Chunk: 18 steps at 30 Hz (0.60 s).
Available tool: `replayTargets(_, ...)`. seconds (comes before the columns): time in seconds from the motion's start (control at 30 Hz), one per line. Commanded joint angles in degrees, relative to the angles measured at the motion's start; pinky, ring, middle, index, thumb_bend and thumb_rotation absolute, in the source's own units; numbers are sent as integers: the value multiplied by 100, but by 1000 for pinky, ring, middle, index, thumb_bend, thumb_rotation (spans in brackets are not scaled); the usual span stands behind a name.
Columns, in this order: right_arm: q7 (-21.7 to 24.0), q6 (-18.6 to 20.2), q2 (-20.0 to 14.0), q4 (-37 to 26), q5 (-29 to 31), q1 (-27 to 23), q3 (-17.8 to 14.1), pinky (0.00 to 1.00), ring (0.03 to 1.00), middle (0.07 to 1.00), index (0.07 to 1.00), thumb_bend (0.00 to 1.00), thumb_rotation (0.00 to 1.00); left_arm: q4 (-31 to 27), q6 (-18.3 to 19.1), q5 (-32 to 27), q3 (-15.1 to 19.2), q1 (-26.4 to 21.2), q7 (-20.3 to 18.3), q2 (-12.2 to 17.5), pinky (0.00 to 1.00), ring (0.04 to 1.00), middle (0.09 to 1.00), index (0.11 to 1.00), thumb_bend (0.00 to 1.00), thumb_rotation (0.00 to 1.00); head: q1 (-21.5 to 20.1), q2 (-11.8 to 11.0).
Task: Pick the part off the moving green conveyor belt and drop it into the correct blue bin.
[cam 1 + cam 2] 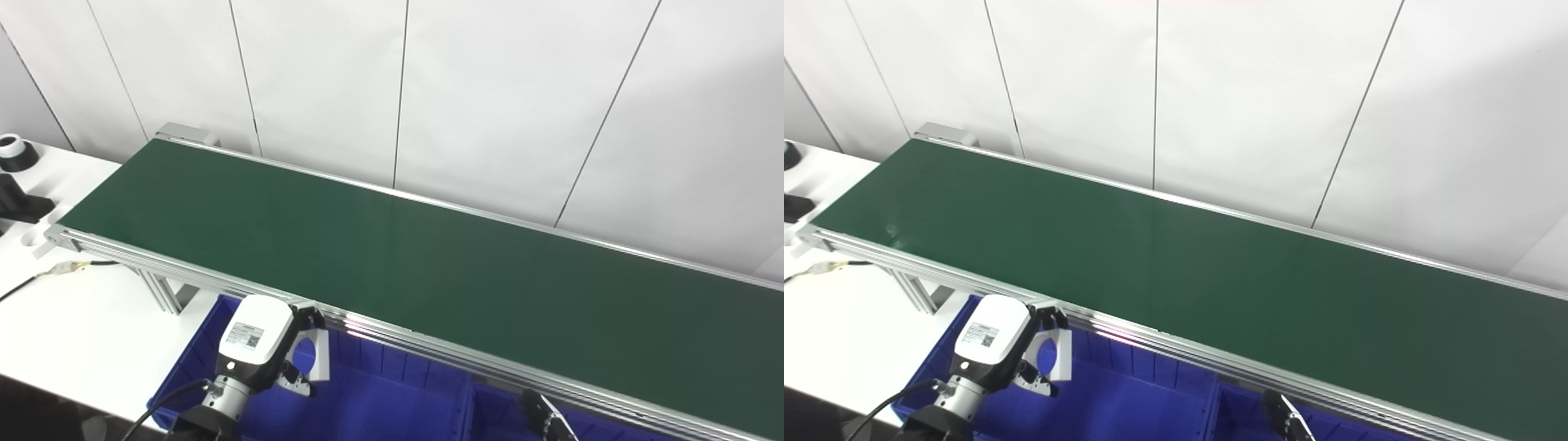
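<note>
Left hand: the white-and-black robot hand (269,346) hangs over the blue plastic bin (380,398) at about seven o'clock in the scene, fingers (309,318) closed round a flat white plastic part with a round hole (313,358).
Part: held upright in that hand, above the bin's left compartment and just on the near side of the conveyor's aluminium rail (429,343); it is off the belt.
Label: a small sticker with a square code (245,335) sits on the hand's white back; its print is too small to read.
Right hand: only dark fingertips (548,419) show at five o'clock, over the bin's edge; whether they are spread or closed cannot be told.
Belt: the long dark green conveyor belt (429,263) runs from ten o'clock to four o'clock.
Table: the white tabletop (79,331) at nine o'clock carries black fixtures (18,184) and a cable (55,272).
</note>
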Motion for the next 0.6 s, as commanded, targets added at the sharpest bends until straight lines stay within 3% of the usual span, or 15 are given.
replayTargets(0.0,13,-89,43,-187,34,-49,-29,882,882,860,872,839,1000,-146,14,-19,2,-20,36,148,329,367,448,504,523,0,-2,5)
replayTargets(0.17,24,-89,49,-186,46,-51,-41,891,884,856,868,848,1000,-236,53,-86,-15,12,-182,188,330,363,444,507,523,0,8,1)
replayTargets(0.43,-14,-88,63,-183,10,-57,-36,878,878,856,869,849,1000,-614,44,-540,11,101,-1112,434,375,424,467,501,525,0,1,-4)
replayTargets(0.57,48,-90,64,-177,79,-61,-42,875,882,861,871,837,1000,-733,94,-640,60,154,-1331,489,468,524,561,492,523,63,2,-9)
